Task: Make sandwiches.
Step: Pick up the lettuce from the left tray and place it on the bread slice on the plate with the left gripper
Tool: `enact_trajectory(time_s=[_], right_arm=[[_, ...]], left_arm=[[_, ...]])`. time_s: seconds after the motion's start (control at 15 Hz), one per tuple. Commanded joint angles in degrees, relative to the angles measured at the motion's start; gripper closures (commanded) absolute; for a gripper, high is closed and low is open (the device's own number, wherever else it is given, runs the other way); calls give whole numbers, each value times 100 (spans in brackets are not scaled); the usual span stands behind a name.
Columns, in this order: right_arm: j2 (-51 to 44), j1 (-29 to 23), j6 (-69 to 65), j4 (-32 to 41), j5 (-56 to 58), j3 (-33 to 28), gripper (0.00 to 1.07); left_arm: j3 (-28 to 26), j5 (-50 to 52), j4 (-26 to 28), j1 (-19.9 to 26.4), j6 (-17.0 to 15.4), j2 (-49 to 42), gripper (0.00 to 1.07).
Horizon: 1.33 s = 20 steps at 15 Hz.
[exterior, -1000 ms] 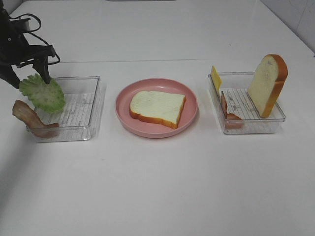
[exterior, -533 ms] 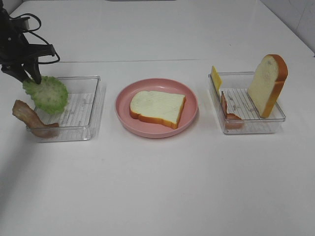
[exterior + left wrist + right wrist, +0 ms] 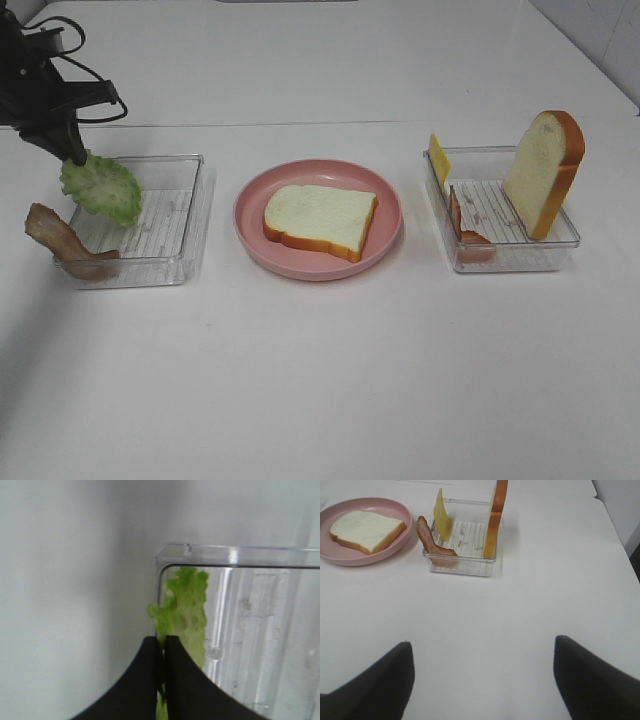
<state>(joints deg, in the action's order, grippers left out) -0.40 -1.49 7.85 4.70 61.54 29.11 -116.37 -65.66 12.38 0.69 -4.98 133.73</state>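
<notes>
My left gripper (image 3: 70, 150) is shut on the top edge of the green lettuce leaf (image 3: 100, 187), which hangs over the left end of the left clear tray (image 3: 190, 225). In the left wrist view the gripper (image 3: 164, 647) pinches the lettuce (image 3: 185, 605) just inside the tray rim (image 3: 240, 555). One bread slice (image 3: 320, 218) lies flat on the pink plate (image 3: 390, 238). A second bread slice (image 3: 545, 172) leans upright in the right tray (image 3: 505, 262), along with cheese (image 3: 438, 160) and bacon (image 3: 462, 228). My right gripper (image 3: 482, 642) is open and empty, held back from that tray (image 3: 462, 566).
Another bacon strip (image 3: 65, 243) hangs over the left tray's outer front corner. In the right wrist view the plate (image 3: 395, 507) with its bread (image 3: 362, 530) is beside the tray holding bacon (image 3: 432, 542), cheese (image 3: 441, 520) and the upright bread (image 3: 495, 522).
My left gripper has shut on the lettuce's top edge and raised it slightly, so the leaf now hangs from the fingers. The right arm has not moved.
</notes>
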Motion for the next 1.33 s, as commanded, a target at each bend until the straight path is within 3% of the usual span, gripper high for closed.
enact_trajectory(time_s=[0.07,0.27,0.53,0.73,0.8,1.33], right_arm=[[-74,23,29,11,-57,-11,34],[-74,23,29,11,-57,-11,34],[-74,23,29,11,-57,-11,34],[-74,23,29,11,-57,-11,34],[-74,23,29,11,-57,-11,34],[-74,23,29,11,-57,-11,34]], left_arm=[[-424,-252,464,6,143,-23,107],[-710,-115,837,-40,160,-269,107],[-728,40,2023,-115,676,-327,107],[-728,413,2934,-476,1129,-321,107],[-728,768,3111,-865,1255,-321,107],[-728,1364,3203,-2023,1249,-178,107]])
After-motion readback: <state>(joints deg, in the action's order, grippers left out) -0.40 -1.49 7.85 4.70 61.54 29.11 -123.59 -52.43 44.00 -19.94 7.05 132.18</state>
